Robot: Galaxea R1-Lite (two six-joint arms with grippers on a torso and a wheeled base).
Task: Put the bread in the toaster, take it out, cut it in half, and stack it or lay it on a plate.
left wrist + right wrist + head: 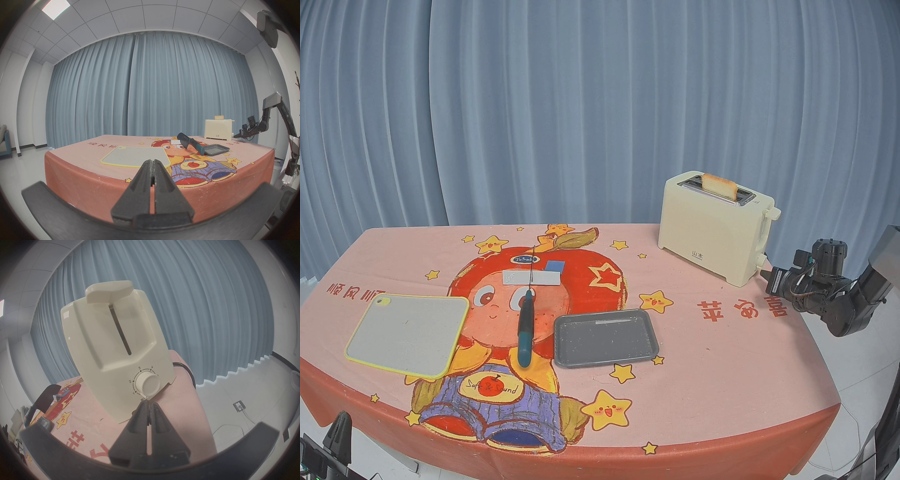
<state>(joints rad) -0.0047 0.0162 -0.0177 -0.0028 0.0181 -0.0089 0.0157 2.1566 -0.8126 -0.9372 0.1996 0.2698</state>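
Right claw (pixel 149 407) pinched closed, empty, held just beside toaster (pixel 715 228) at dial (pixel 146 383) end. Left claw (pixel 153 168) likewise closed, empty. Bread (pixel 719 185) seated in slot (pixel 692 184), lever (pixel 109 291) raised. Toasting step judged in hand; dial to be turned next.

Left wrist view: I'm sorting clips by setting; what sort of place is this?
Likely a staged lab room, not a kitchen: one clothed table, a wall-wide curtain, office ceiling tiles.
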